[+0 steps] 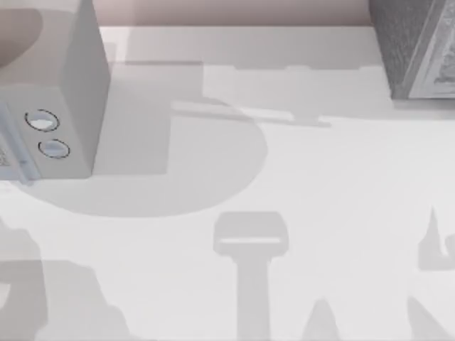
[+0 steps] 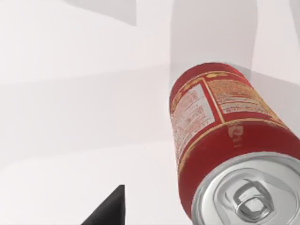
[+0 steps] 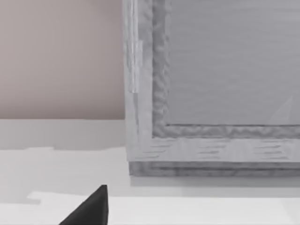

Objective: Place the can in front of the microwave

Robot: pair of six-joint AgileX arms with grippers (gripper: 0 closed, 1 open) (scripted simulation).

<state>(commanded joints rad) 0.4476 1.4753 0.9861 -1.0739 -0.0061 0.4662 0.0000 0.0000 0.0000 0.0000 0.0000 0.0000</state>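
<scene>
Two boxes flank our table [image 1: 298, 170]: the microwave [image 1: 64, 92] left, a speckled grey box [image 1: 416, 46] right. Near the can [image 2: 225, 140] standing on the table, our left gripper's finger [image 2: 108, 211] shows; grip unclear. Facing the speckled box, our right gripper's grip is likewise unclear.

A dark speckled grey box [image 1: 416, 46] with a pale patterned face stands on the white worktop [image 1: 320, 199], just beyond the right jaws.

Bright, even light. Soft grey shadows spread over the white table [image 1: 298, 163], the biggest beside the microwave [image 1: 64, 92] at left. Can [image 2: 225, 140] top catches mild sheen. No glare.
</scene>
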